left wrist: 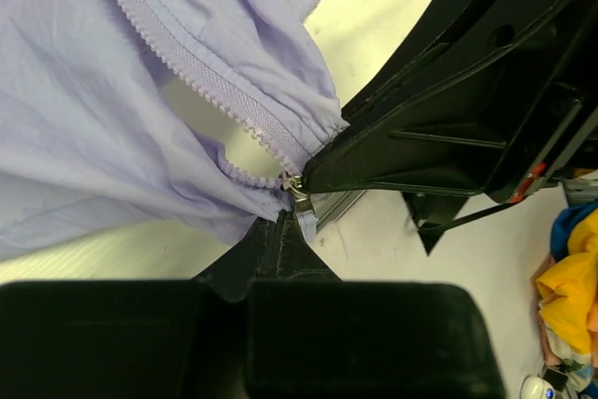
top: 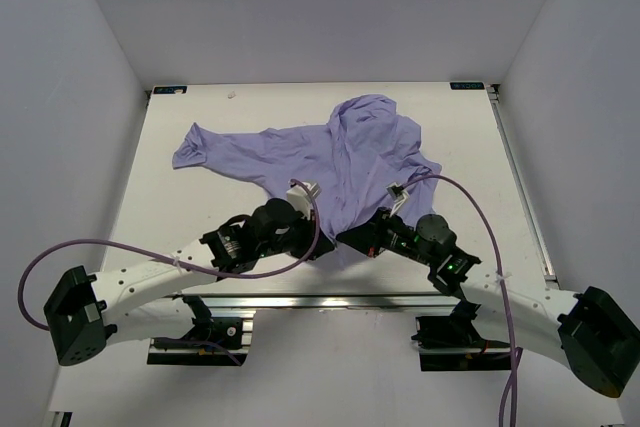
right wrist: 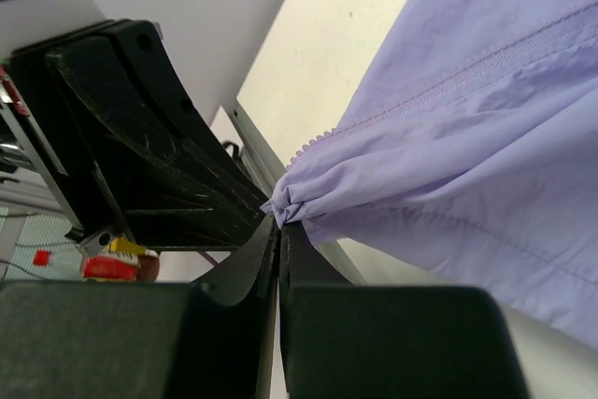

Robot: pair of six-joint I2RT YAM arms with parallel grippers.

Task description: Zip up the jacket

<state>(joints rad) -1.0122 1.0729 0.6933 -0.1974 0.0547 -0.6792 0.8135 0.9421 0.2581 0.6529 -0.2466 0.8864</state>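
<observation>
The lavender jacket lies wrinkled on the white table, one sleeve stretched to the left, its lower end pulled toward the arms. My left gripper and right gripper meet at that lower end, almost touching. In the left wrist view my left gripper is shut on the fabric at the metal zipper slider; the zipper teeth run up and left, parted above the slider. In the right wrist view my right gripper is shut on the bunched jacket hem.
The table's near edge has an aluminium rail just on the near side of the grippers. White walls enclose the table on three sides. A small white scrap lies at the back left. Coloured cloth lies off the table.
</observation>
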